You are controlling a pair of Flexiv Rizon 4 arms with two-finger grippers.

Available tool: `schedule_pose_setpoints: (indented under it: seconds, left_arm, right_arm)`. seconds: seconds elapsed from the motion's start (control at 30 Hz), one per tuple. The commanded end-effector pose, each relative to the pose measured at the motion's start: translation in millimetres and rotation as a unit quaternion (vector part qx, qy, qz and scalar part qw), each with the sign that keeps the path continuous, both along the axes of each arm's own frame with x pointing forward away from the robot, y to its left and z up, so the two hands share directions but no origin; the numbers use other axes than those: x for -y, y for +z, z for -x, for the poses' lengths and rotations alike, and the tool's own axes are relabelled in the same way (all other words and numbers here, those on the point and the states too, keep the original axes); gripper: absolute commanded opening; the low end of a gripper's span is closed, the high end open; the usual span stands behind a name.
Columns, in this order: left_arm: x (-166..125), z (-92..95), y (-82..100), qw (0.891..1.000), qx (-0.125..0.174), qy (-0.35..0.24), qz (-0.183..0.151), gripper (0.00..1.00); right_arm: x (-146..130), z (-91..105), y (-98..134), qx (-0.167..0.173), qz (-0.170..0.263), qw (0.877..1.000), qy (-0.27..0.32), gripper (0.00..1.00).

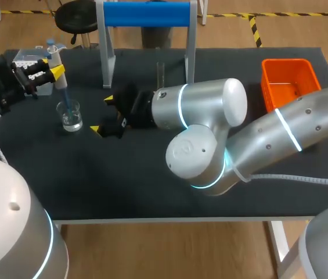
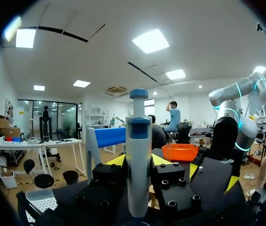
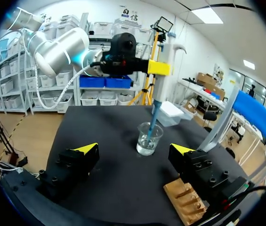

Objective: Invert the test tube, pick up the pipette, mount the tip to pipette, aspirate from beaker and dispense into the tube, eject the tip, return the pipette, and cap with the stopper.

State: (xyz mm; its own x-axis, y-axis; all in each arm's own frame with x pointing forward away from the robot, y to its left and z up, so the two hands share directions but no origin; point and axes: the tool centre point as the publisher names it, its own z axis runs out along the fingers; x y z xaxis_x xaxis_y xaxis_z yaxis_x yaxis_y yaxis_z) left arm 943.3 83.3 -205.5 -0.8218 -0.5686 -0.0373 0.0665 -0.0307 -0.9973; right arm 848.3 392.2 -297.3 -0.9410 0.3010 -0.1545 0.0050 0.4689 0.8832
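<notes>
Left gripper (image 1: 56, 70) clamped around the pipette (image 1: 55, 58), whose blue tip (image 1: 65, 99) dips into the beaker (image 1: 71, 115) of clear liquid: the aspirating step. Right gripper (image 1: 102, 114) hangs spread and empty nearby. Next probably calls for drawing liquid, then lifting straight up.

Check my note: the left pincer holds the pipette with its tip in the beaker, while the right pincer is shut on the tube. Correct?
One error: the right pincer is open and holds nothing, as the right wrist view shows. The rest stands: the left pincer holds the pipette with its tip in the beaker.
</notes>
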Motion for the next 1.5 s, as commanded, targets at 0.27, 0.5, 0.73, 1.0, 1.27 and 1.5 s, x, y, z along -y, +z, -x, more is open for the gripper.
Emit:
schedule_pose_setpoints:
  seconds: [0.27, 0.5, 0.73, 1.0, 1.27, 1.5]
  left_arm:
    - [-1, 0.7, -0.3, 1.000, 0.001, -0.001, 0.001, 0.00]
    - [-1, 0.7, -0.3, 1.000, 0.001, -0.001, 0.001, 0.00]
    - [-1, 0.7, -0.3, 1.000, 0.001, -0.001, 0.001, 0.00]
    - [-1, 0.7, -0.3, 1.000, 0.001, -0.001, 0.001, 0.00]
    - [-1, 0.7, -0.3, 1.000, 0.001, -0.001, 0.001, 0.00]
    - [-1, 0.7, -0.3, 1.000, 0.001, -0.001, 0.001, 0.00]
  right_arm:
    - [31, -2.0, 57, -0.001, 0.000, 0.998, 0.056, 1.00]
    - [46, -5.0, 105, 0.009, 0.008, 0.993, 0.119, 1.00]
    - [51, -16.7, 144, 0.012, -0.015, 0.986, 0.167, 1.00]
    - [47, -33.6, 175, -0.008, -0.044, 0.970, 0.237, 1.00]
    - [31, -41.6, 193, -0.022, -0.064, 0.955, 0.289, 1.00]
    - [11, -54.6, 205, -0.022, -0.093, 0.945, 0.313, 1.00]
